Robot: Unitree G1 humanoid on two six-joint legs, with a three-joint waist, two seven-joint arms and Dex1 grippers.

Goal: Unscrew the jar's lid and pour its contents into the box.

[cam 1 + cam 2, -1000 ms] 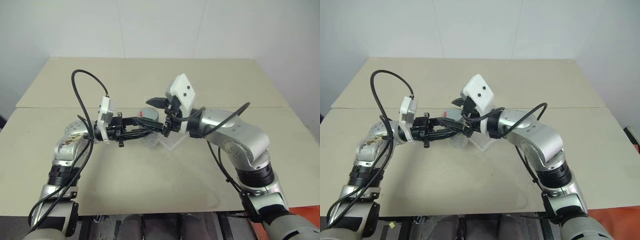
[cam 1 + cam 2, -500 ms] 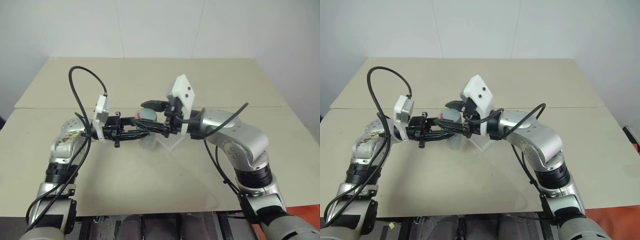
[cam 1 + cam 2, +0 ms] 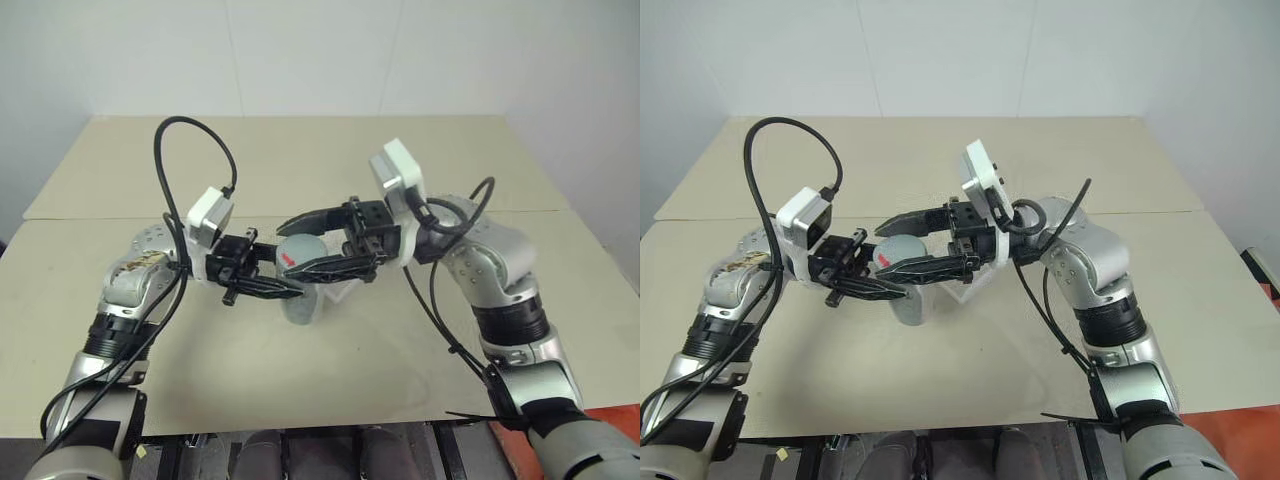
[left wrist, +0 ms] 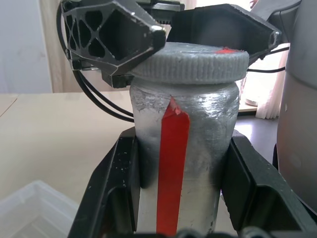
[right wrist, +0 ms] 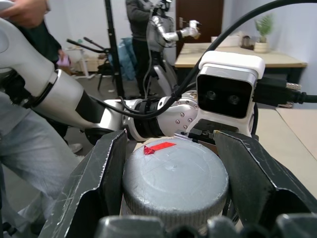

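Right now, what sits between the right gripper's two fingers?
The lid, still on the jar, sits between the right gripper fingers, seen in the right wrist view.

Silver-grey jointed arms, black fingers point(image 3: 262, 287), white wrist cameras (boxy) — looping black cables

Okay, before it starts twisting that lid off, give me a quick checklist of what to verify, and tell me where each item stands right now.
1. Left gripper shut on the jar, a finger on each side of its body: ok.
2. Jar upright, red stripe vertical: ok.
3. Lid on the jar: ok, not yet off.
4. Right gripper straddling the lid, one finger on each side: ok. Whether the pads actually press the rim: cannot tell.
5. Box close by the jar on the table for pouring: ok.
6. Contents inside the jar: cannot tell, the wall is opaque and the lid covers the top.
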